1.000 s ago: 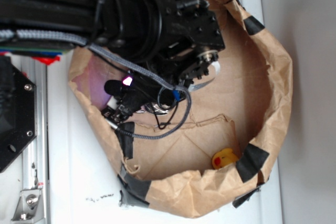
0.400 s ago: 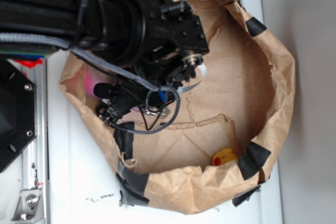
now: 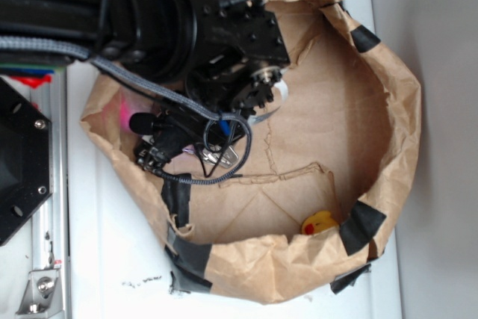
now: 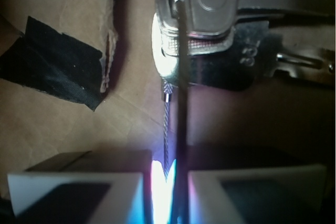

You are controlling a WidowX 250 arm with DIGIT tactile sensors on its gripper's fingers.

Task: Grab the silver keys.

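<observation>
In the exterior view, the black arm reached from the left into a brown paper bag (image 3: 388, 110) with its rim rolled down, standing on a white surface (image 3: 112, 259). The claw (image 3: 213, 147) sat low by the bag's left wall, largely hidden under the arm's own body and cable. The silver keys (image 3: 218, 156) showed just beneath it as a glint of metal with the arm's cable looping above. A small yellow object (image 3: 320, 224) lay well apart near the front wall.

In the wrist view, the two white pads (image 4: 73, 187) were almost pressed together, pinching the thin wire ring between them, while the key blades hung fanned at the top of the frame.

The hold looked slim: only the wire was caught, not the blades. To do this step well, I judged the claw should keep full pressure and rise straight and slowly, clear of the taped wall, so the ring would not slide out.
</observation>
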